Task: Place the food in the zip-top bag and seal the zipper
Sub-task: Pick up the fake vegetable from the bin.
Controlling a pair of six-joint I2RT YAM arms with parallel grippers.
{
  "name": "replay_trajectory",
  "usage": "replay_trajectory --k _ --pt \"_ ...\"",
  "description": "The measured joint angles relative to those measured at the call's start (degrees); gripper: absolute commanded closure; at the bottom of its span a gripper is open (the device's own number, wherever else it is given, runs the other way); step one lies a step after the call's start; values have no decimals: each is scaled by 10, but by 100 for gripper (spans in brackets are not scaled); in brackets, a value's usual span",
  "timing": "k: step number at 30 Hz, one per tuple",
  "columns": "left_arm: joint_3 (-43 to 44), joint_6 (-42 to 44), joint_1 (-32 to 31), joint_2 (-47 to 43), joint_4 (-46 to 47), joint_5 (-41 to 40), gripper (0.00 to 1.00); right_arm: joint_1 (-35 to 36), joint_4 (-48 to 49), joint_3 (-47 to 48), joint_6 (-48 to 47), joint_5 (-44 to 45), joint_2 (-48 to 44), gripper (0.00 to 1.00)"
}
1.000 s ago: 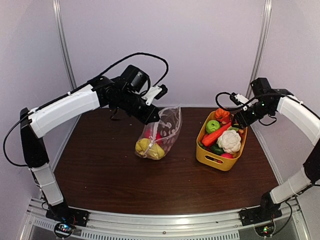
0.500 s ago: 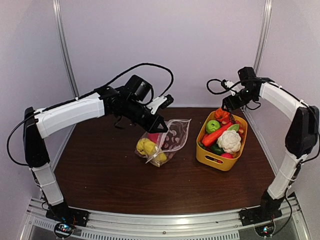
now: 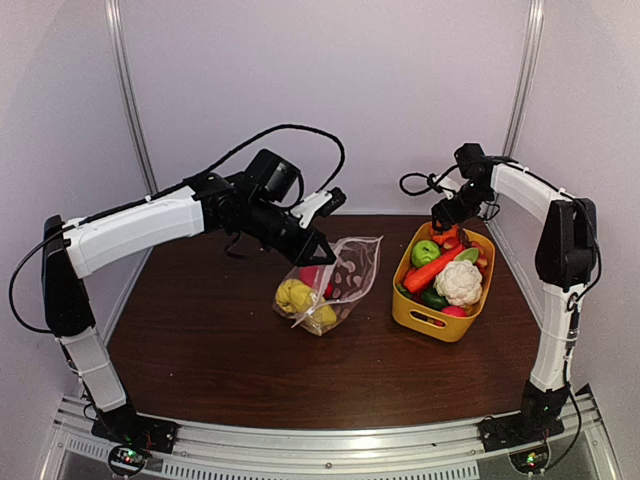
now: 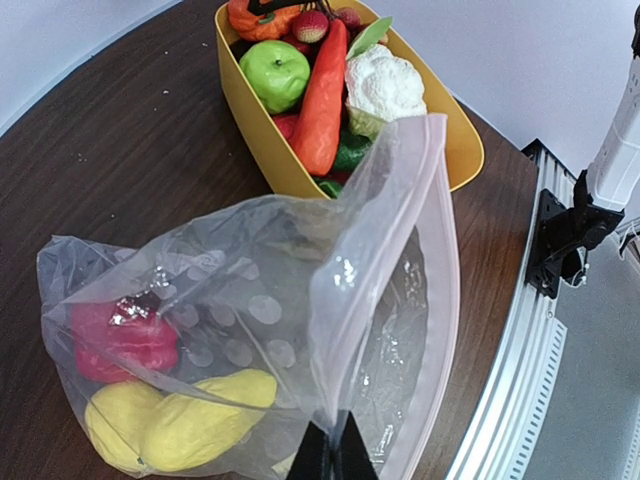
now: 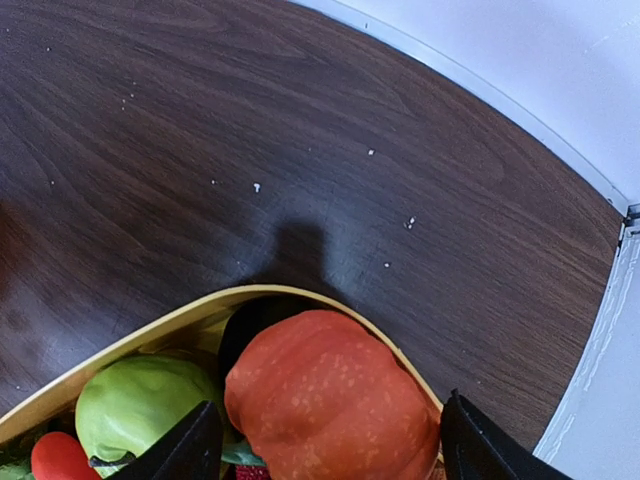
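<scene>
The clear zip-top bag [image 3: 345, 275] rests on the table with its mouth open toward the basket. It holds a red pepper [image 4: 120, 335] and yellow lemons [image 4: 175, 430]. My left gripper [image 3: 318, 247] is shut on the bag's mouth edge with the zipper strip [image 4: 440, 250], fingertips pinched [image 4: 331, 455]. My right gripper [image 3: 445, 220] is open over the far end of the yellow basket [image 3: 425, 320]. Its fingers [image 5: 190, 450] straddle an orange-red pumpkin-like fruit [image 5: 335, 395] without closing on it. The basket also holds a green apple [image 4: 275, 72], carrot [image 4: 322, 100] and cauliflower [image 4: 385, 85].
The basket's rim [image 5: 150, 335] curves just behind the right fingers. Dark wood table [image 3: 200, 350] lies around the bag and basket. A metal rail [image 3: 330, 450] runs along the near edge. White walls close the back and sides.
My right gripper has swung left and toward the back, coming over the basket's far end. The bag has settled from hanging upright to lying tilted on the table, still held by my left gripper.
</scene>
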Motion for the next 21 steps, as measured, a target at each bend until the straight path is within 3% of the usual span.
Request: replay_trajectory --k 2,9,21 --pt "-1 0 0 0 0 1 100 0 -13 3 -6 2 0 26" --pt "-6 0 0 -8 2 4 100 -3 -47 9 -19 3 1 48" --pt "-14 -1 0 -10 19 8 100 -3 -11 -23 -7 -19 -112 51"
